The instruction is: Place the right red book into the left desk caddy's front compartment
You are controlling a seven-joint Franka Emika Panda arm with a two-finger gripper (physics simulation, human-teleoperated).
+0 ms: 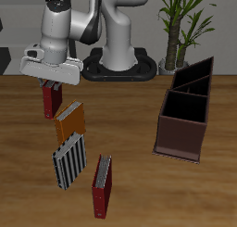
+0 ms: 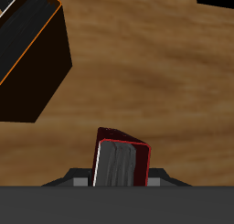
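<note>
My gripper is shut on the top edge of the right red book, a slim dark maroon hardcover that hangs upright below the fingers, far back on the table. In the wrist view the same book sits right under the gripper, red-edged with a grey face. The left desk caddy is a dark reddish-brown box, black inside, standing well off to the side across bare table. Its three compartments run from near to far. I cannot tell from here which end has the tallest walls.
An orange book lies just in front of the held book and shows in the wrist view. A striped book and a brighter red book lie nearer the front edge. The robot base and a plant stand behind.
</note>
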